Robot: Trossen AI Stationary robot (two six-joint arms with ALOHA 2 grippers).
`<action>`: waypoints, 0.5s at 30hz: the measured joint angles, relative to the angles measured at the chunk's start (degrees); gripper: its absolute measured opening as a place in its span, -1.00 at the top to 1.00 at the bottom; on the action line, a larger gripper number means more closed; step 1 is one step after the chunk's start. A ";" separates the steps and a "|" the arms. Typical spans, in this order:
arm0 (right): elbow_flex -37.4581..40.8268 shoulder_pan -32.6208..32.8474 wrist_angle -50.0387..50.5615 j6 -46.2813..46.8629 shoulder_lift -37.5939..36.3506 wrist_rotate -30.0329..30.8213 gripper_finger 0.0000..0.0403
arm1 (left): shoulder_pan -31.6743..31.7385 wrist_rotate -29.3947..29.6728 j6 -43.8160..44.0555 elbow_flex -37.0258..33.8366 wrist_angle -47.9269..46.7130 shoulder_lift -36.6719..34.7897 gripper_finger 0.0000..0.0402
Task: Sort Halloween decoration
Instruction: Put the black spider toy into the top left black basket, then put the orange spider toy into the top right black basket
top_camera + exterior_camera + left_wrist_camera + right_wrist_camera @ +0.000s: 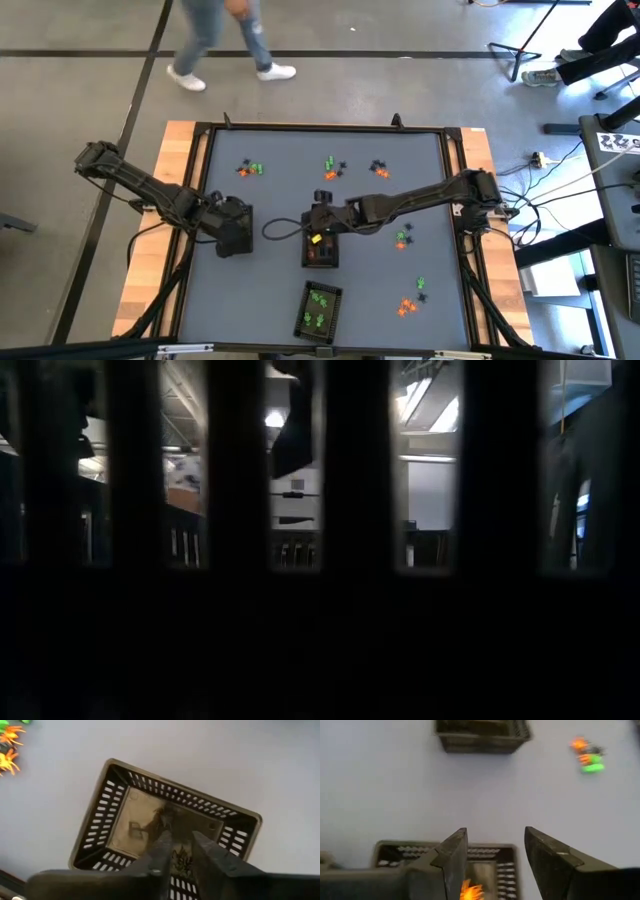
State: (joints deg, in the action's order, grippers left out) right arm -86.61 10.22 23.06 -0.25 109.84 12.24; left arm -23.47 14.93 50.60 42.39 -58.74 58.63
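You are looking down on a grey table top (280, 160) framed in black, with pale wood boards along both sides. Beyond its far edge a person in jeans and white shoes (230, 45) crosses the floor.

Your left arm reaches in from the left, and its left gripper (232, 232) hangs over a small dark slotted plastic tray (165, 820) at the left of centre. In the left wrist view the fingers (160, 851) stand a little apart with nothing between them, and a black trinket (182, 862) lies on that tray's floor just beyond the tips.

Your right arm comes in from the right, and its right gripper (318, 225) is over the middle dark slotted tray (320, 250). In the right wrist view its two fingers (455, 855) are spread wide and hold nothing, and an orange trinket (470, 891) lies in the tray right below them.

A third dark slotted tray (320, 310) near the front edge holds several green trinkets (319, 298).

The unsorted Halloween decoration is scattered in small orange, green and black clusters: three groups toward the far side (330, 168), one just in front of the right arm (402, 238) and one near the front right (410, 300).

The low view is almost wholly dark, so you can tell nothing about the table from it.
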 joint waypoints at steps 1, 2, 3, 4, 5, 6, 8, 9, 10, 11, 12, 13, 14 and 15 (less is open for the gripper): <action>0.00 0.31 0.73 0.00 -0.55 1.28 0.04 | 0.01 0.48 -0.08 0.00 0.03 0.14 0.62; 0.00 0.69 2.45 0.04 -1.02 2.14 0.04 | 0.01 1.03 -0.39 -0.02 0.02 0.20 0.57; 0.00 0.93 3.50 0.07 -1.48 2.67 0.04 | 0.02 1.47 -1.12 -0.02 0.01 0.20 0.52; -0.01 1.36 3.97 0.14 -1.95 3.20 0.04 | 0.07 1.87 -1.84 -0.02 0.13 0.16 0.49; 0.00 1.84 5.07 0.32 -2.46 3.67 0.04 | 0.07 2.22 -2.52 -0.02 0.22 0.13 0.47; 0.00 2.34 6.47 0.52 -3.17 4.24 0.04 | 0.06 2.73 -2.81 -0.02 0.60 0.08 0.45; 0.00 3.29 9.20 1.35 -4.59 4.79 0.04 | -0.33 4.21 -3.54 -0.03 2.82 -0.19 0.44; 0.00 3.58 11.11 1.89 -5.44 4.87 0.04 | -0.82 5.60 -4.56 -0.04 4.36 -0.43 0.44; 0.00 3.94 13.51 2.73 -6.03 4.70 0.04 | -1.46 7.14 -6.06 -0.04 6.50 -0.67 0.44; 0.00 4.21 15.50 3.48 -6.65 4.69 0.04 | -2.32 8.92 -8.08 -0.04 9.42 -0.74 0.43; 0.22 4.32 17.12 4.42 -7.35 4.83 0.04 | -3.30 10.61 -10.43 -0.04 12.24 -0.89 0.43; 0.96 4.58 18.38 4.97 -8.12 5.27 0.04 | -4.34 12.33 -12.81 -0.04 14.69 -1.05 0.43; 2.17 4.53 19.32 5.86 -9.30 5.28 0.04 | -5.43 14.27 -15.03 -0.04 16.99 -1.17 0.43; 3.71 4.42 19.68 6.72 -10.72 5.29 0.04 | -6.48 16.17 -17.10 -0.04 19.40 -1.20 0.43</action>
State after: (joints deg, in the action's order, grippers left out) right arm -82.90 14.63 42.74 6.47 99.12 17.53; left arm -29.96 31.11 33.50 42.35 -39.35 57.43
